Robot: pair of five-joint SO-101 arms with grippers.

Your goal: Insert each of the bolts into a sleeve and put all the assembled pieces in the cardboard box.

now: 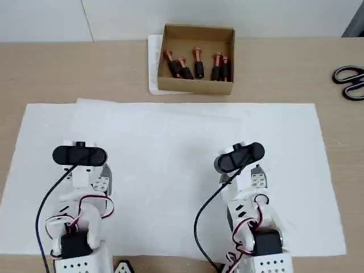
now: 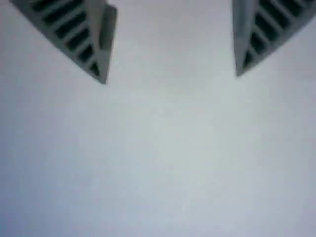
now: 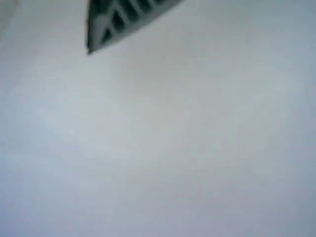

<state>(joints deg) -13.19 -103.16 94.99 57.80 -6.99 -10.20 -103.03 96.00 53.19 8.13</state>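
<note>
Sleeved bolts in cardboard box, copper heads toward far wall

Both arms: white plastic w/ black parts. Left arm: black oval cam housing at its 12 o'clock end, black motor block twd 6, red/white/black wires looped btwn, black cable on the 9 side. Right arm: same build, screws in white bracket. Left gripper fingers: grey, dark slotted ribs, tapering to points.
</note>
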